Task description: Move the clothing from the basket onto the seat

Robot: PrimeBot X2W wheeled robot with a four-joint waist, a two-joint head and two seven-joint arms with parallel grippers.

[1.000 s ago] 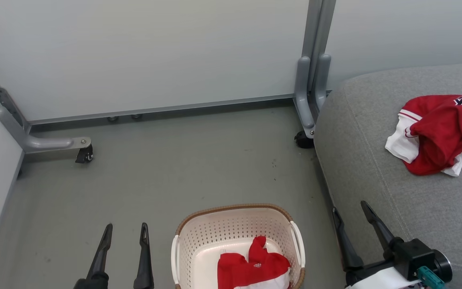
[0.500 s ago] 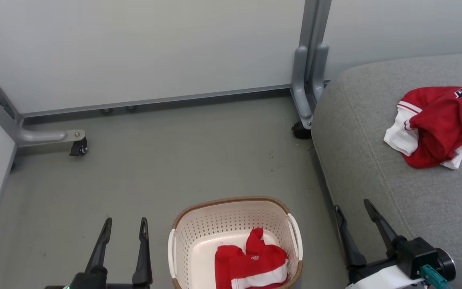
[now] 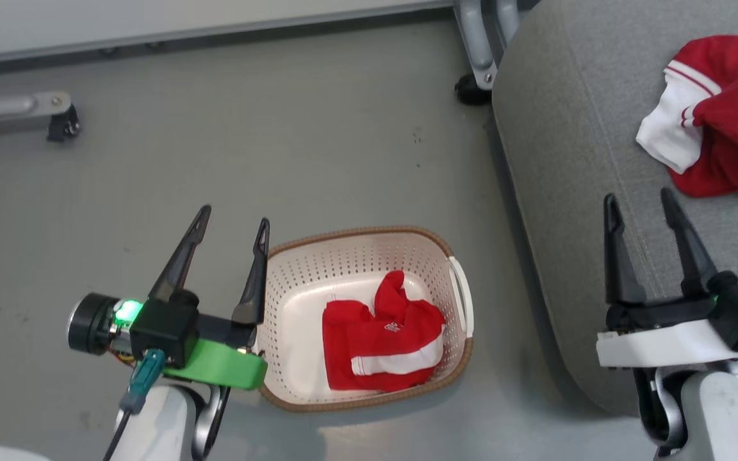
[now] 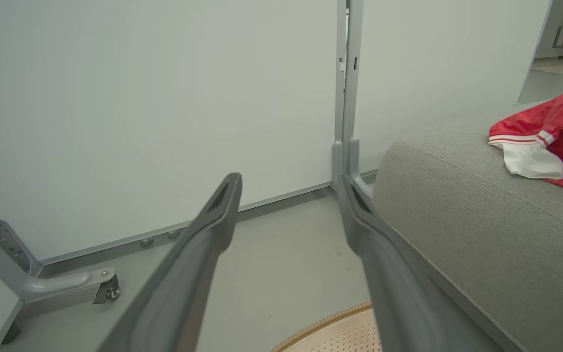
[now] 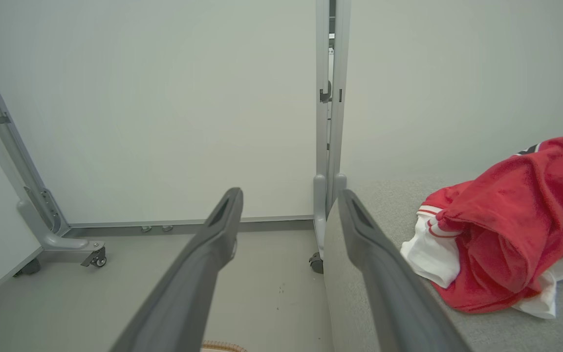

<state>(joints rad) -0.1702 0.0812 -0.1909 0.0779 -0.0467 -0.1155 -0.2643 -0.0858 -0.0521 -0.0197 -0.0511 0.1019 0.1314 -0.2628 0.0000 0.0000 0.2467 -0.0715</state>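
Shorts (image 3: 378, 339) lie crumpled in the basket (image 3: 356, 256), just right of the left pincer (image 3: 234, 216), farther from the right pincer (image 3: 638, 194); both gape wide, empty.

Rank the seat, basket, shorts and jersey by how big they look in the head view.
Seat, largest.
Basket.
Jersey and shorts: look alike, and the frame edge crops the jersey, so no ranking.

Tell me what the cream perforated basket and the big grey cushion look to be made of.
Cream perforated basket: looks like moulded plastic, smooth and slightly glossy, with even rows of holes; its brown rim imitates weave, probably plastic too.
Big grey cushion: woven upholstery fabric, matt, with flecked texture and a stitched seam.
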